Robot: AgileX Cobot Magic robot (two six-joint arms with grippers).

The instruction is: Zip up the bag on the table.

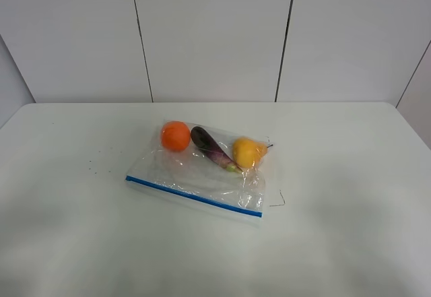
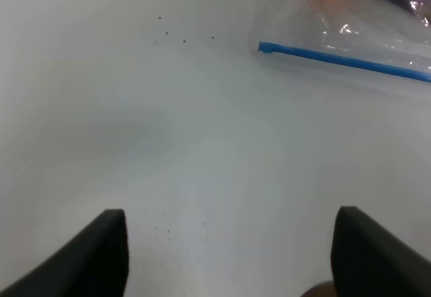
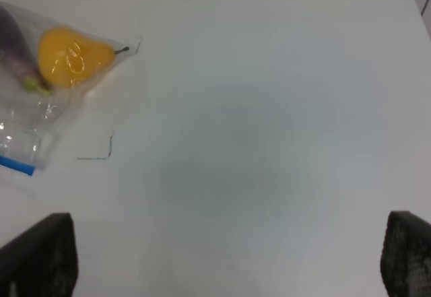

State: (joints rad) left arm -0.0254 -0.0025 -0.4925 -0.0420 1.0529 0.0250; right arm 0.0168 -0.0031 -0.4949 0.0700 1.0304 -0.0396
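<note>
Bag (image 1: 202,176): clear crinkly plastic, lying flat near the middle of the table (image 1: 350,229), blue zipper strip (image 1: 193,196) along its near edge. Table smooth, white, round-cornered; pale panelled wall (image 1: 209,34) behind. Inside: round orange fruit (image 1: 176,136), dark purple eggplant (image 1: 210,146), yellow pear (image 1: 246,152). Left gripper (image 2: 229,256) and right gripper (image 3: 229,263) both spread wide, empty, above bare tabletop.

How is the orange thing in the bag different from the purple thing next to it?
The orange fruit is round like a ball, while the purple vegetable is long and thin. The orange fruit is bright, and the purple vegetable is dark with a green end. The orange fruit lies nearest the left end of the bag, and the purple vegetable lies in the middle, slanted. Both lie inside the clear bag.
</note>
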